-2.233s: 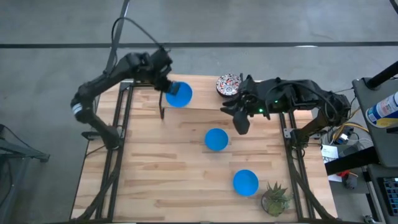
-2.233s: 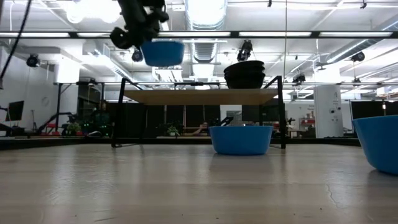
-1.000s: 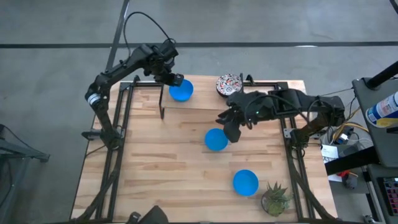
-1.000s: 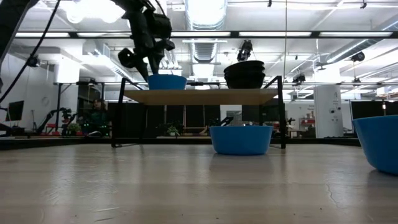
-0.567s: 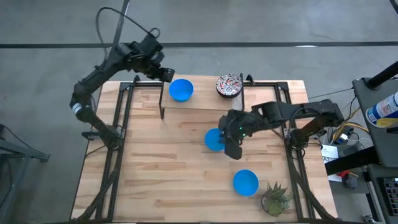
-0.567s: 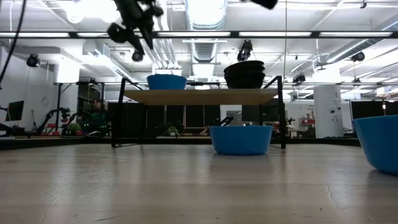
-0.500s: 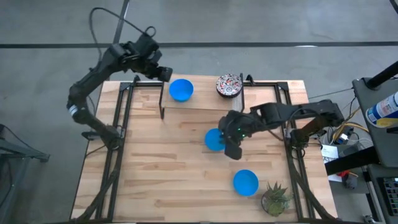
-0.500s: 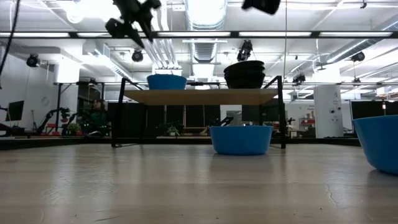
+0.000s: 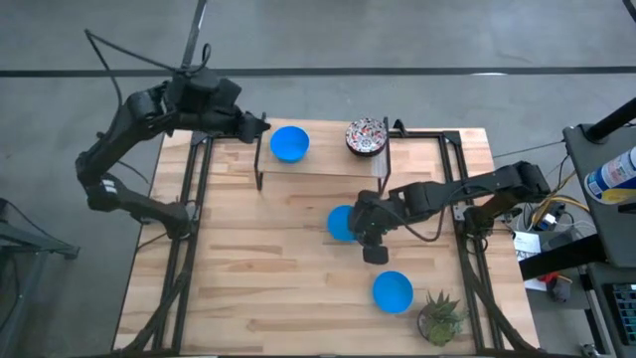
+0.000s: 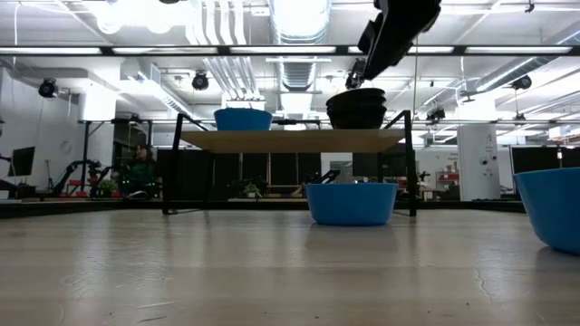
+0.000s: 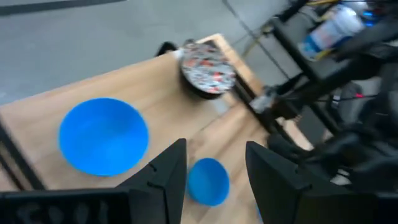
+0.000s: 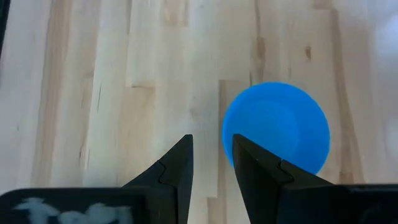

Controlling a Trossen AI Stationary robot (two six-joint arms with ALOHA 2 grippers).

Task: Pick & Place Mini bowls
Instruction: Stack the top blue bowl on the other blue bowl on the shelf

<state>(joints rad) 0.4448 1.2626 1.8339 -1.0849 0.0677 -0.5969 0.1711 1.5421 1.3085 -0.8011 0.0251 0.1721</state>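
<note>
Over the middle blue bowl (image 9: 341,223) the right gripper (image 9: 370,239) is held, jaws apart, for pickup; the left gripper (image 9: 260,124), jaws apart and empty, is kept beside the shelved blue bowl (image 9: 289,144)

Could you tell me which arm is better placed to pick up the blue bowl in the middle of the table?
Probably the right: its open right gripper hangs at the middle blue bowl, while the left gripper is up by the shelf.

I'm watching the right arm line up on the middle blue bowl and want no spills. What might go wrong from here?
1. The right pincer, open, is still well above the plain blue round bowl on the wooden table; a shallow bite may slip or shove it.
2. Lifting toward the raised wooden shelf, it may knock the stack of patterned floral bowls.
3. The left pincer, empty, hangs beside the blue bowl on the shelf and may nudge it.
</note>
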